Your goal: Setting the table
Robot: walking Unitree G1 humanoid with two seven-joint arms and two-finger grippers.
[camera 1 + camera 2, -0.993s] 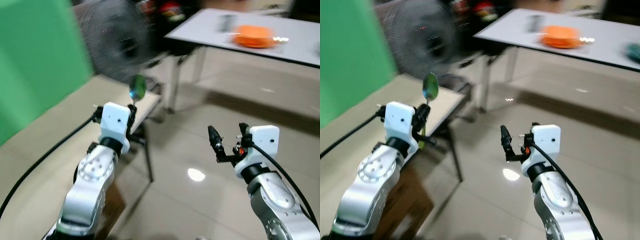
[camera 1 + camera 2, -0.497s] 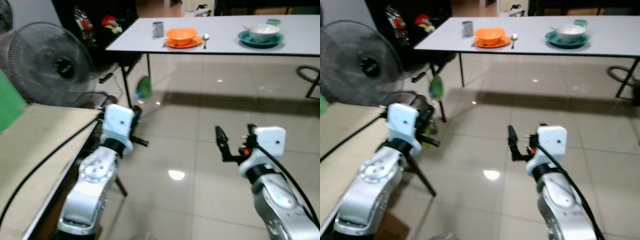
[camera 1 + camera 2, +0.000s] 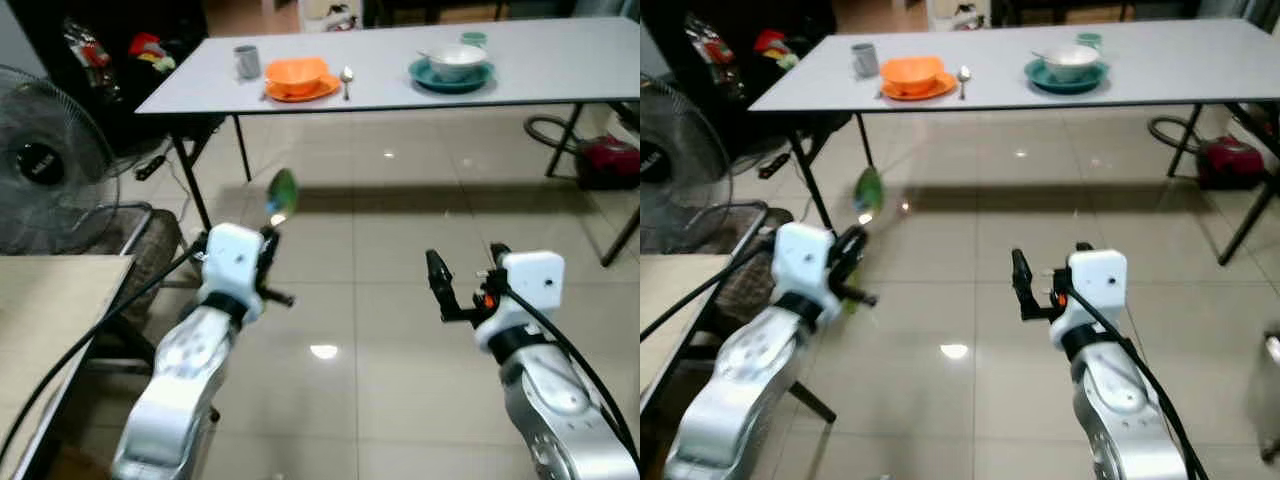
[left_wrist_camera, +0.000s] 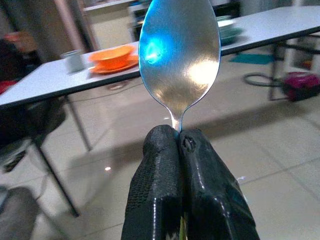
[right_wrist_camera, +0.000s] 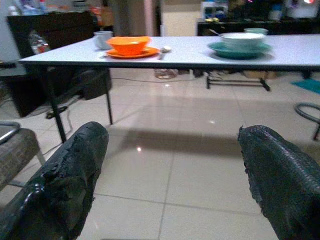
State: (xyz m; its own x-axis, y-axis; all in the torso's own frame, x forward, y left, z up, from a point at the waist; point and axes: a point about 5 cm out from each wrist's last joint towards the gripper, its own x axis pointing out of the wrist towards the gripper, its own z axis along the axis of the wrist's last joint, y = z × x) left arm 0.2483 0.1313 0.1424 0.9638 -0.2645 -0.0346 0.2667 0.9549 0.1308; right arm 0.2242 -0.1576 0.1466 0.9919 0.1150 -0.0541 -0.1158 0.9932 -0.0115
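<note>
We are seeing the left gripper (image 3: 268, 243) raised in the centre-left of the left eye frame, its two black fingers (image 4: 160, 170) pressing tight together on the neck of a metal spoon (image 4: 179, 55); the spoon is standing upright, its bowl sticking up above the fingertips and catching blue and white glints. The right gripper (image 5: 172, 175) is hovering lower right of centre in the head views, its fingers spreading wide apart and gripping nothing, with bare tiled floor (image 3: 380, 250) showing between them. Ahead, a long white table (image 3: 560, 70) is running across the top of the frame. On its left part we are noting a grey mug (image 3: 247, 61), then an orange bowl (image 3: 297, 72) sitting on an orange plate (image 3: 300, 92), with a second spoon (image 3: 346, 76) lying on the tabletop just beside that plate on its right. Further right, a white bowl (image 3: 456, 60) is sitting on a teal plate (image 3: 450, 80), and a small teal cup (image 3: 474, 39) is standing behind it. A standing fan (image 3: 45, 170) is occupying the left edge, a beige tabletop (image 3: 40, 300) the lower left corner, and a red appliance with a hose (image 3: 605, 160) is lying on the floor under the table at right.
</note>
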